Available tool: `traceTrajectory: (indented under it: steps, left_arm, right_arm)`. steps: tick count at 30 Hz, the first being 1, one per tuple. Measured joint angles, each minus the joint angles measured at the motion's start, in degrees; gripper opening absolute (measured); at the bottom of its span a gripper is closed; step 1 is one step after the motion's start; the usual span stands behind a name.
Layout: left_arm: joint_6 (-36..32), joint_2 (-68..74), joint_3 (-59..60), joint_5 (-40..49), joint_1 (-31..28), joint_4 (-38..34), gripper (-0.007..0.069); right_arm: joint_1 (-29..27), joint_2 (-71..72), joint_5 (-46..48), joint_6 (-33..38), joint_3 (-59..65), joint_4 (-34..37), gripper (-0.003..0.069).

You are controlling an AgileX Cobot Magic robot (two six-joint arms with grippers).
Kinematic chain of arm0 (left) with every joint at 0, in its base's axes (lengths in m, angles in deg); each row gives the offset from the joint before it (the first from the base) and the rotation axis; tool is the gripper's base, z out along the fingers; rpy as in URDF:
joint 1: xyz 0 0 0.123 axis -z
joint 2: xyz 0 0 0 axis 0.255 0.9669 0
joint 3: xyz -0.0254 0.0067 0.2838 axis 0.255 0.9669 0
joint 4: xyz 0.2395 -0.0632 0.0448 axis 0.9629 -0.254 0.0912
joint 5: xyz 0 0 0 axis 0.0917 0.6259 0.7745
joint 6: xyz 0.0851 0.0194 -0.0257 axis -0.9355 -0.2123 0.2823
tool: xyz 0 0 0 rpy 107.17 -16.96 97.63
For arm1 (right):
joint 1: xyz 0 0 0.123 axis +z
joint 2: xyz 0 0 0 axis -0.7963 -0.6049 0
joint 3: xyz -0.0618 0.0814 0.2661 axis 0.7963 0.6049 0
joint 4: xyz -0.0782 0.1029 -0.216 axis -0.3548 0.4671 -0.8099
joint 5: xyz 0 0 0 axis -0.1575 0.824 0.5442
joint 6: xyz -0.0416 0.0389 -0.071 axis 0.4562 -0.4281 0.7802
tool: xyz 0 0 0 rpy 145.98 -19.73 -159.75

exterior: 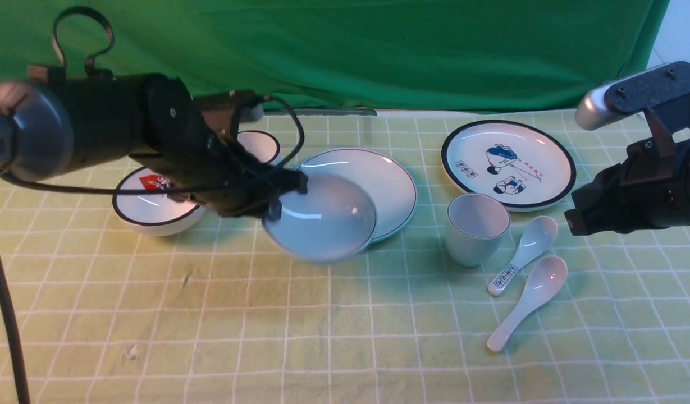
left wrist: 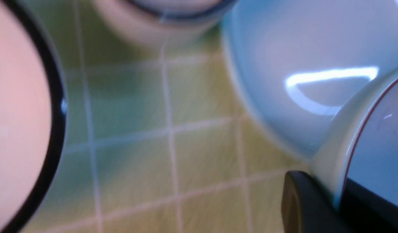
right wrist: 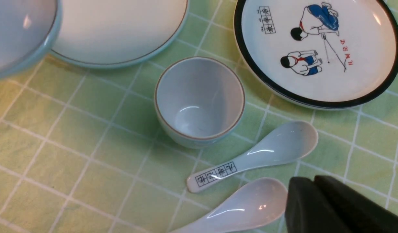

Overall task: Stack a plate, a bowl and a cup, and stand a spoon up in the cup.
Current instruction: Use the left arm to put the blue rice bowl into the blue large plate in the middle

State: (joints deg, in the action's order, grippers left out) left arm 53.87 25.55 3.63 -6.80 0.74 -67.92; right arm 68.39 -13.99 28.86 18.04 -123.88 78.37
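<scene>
**A:** Where is the bowl?

**B:** The plain bluish bowl (exterior: 322, 224) is in the left pincer (exterior: 277, 199), gripped by its rim. In the left wrist view one dark finger (left wrist: 302, 200) lies against the outer wall and the other sits inside the rim. The bowl is tilted, its mouth turned toward the camera. It hangs over the near left edge of the plate (exterior: 387, 179). Whether it touches the plate I cannot tell.

**A:** And the plate itself?

**B:** It lies flat on the tabletop (exterior: 210, 314), which is covered by a pale green checked cloth.

**A:** What about the other pieces?

**B:** The cup (exterior: 476, 235) stands upright just to the right of the plate, mouth up. The spoon (exterior: 530, 300) lies nearer the camera and to the right of the cup, with its handle pointing toward the camera and to the left. The printed spoon (exterior: 524, 252) lies close alongside it, between it and the cup, at much the same angle.

**A:** And the right pincer?

**B:** The right pincer (exterior: 572, 221) hovers above the tabletop just to the right of the two spoons. Its fingers are together and it grips nothing.

**A:** Anything further out?

**B:** The picture plate (exterior: 507, 163) lies behind the cup. The black-rimmed bowl (exterior: 154, 210) sits at the left, partly hidden by the left arm. The black-rimmed cup (exterior: 260, 146) is behind it. A green curtain (exterior: 350, 50) closes the back.
</scene>
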Motion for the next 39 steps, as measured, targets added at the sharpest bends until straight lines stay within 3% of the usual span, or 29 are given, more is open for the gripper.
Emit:
traceTrajectory:
  steps: [4,7,19,26,33,37,39]
  left_arm:
    - [0.00,2.18,-1.44,-10.88,0.11,-2.22,0.0030]
    - [0.00,6.03,-2.66,-14.17,0.23,-3.05,0.0030]
    - [0.00,14.82,-9.74,-12.60,3.39,0.00,0.0052]
    - [0.00,15.48,-10.16,-13.97,3.34,0.68,0.0145]
    - [0.00,15.44,-10.18,-14.74,3.29,1.42,0.0377]
    - [0.00,11.82,-10.18,-9.67,3.25,2.39,0.0438]
    - [0.00,8.06,-10.18,-6.37,3.25,3.94,0.0438]
  right_arm:
    - [0.00,0.00,-0.62,0.00,0.00,0.00,0.0079]
    - [0.00,0.00,-1.22,-0.19,0.00,0.00,0.0080]
    - [0.00,-0.95,-2.53,-1.05,0.00,0.00,0.0087]
    - [0.00,-1.93,-2.34,-1.05,0.00,0.00,0.0090]
    - [0.00,-3.07,-1.75,-1.68,0.00,0.06,0.0094]
    - [0.00,-3.49,-0.55,-2.38,0.00,0.06,0.0142]
    - [0.00,-3.78,0.09,-2.58,-0.21,0.06,0.0221]
